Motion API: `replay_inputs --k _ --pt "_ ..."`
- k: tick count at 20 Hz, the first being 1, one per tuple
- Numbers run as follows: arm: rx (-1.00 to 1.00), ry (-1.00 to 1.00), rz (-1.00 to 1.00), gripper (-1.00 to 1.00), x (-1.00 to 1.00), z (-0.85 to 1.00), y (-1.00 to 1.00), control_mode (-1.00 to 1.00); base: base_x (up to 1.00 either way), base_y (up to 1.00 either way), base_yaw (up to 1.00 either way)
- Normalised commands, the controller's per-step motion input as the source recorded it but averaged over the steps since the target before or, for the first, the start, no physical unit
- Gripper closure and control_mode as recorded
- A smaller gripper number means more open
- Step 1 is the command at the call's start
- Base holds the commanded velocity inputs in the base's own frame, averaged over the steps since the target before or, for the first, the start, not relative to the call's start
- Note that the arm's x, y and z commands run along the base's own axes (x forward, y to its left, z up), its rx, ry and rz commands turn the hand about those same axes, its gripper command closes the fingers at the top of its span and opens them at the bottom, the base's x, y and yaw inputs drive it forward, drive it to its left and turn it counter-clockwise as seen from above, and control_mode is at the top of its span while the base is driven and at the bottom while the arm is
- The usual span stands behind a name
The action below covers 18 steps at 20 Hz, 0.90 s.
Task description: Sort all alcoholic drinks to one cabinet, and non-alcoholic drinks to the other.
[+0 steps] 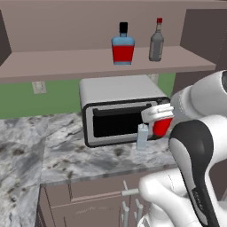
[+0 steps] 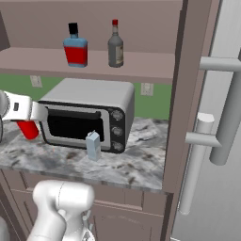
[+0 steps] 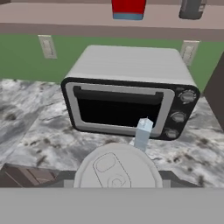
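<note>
My gripper [image 1: 158, 117] is shut on the small red can [image 1: 162, 127], held above the counter's front edge. The can's grey top [image 3: 116, 168] sits close under the hand camera. In the right base view the red can [image 2: 28, 130] hangs below the white hand at the far left. The slim pale-blue container [image 1: 142, 137] [image 2: 92, 146] [image 3: 142, 133] stands on the counter just beyond the can, before the oven. On the open cabinet shelf above stand the squat red-filled bottle [image 1: 123, 48] [image 2: 76, 48] [image 3: 128, 8] and, right of it, the slim grey bottle with a red cap [image 1: 156, 43] [image 2: 115, 48].
A grey toaster oven [image 1: 116, 91] [image 2: 96, 94] [image 3: 127, 65] sits on the marble counter [image 1: 48, 146] against the green wall. A tall panel with thick grey handles [image 2: 221, 117] stands at the right. Drawers [image 1: 84, 195] lie below the counter edge.
</note>
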Motion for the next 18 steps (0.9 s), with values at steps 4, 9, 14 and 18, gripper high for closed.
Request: replay_inputs --k 4,9,14,18 --pt "0.02 0.00 0.00 1.00 -0.20 0.02 -0.17 -1.00 0.00 0.00 0.00" --pt "0.00 0.01 0.00 1.00 -0.01 0.00 0.00 1.00 -0.03 0.00 0.00" --pt "0.00 0.00 0.00 1.00 0.00 0.00 0.00 1.00 -0.56 0.00 0.00" --pt "0.00 0.00 0.00 1.00 0.00 0.00 0.00 1.00 -0.80 0.00 0.00"
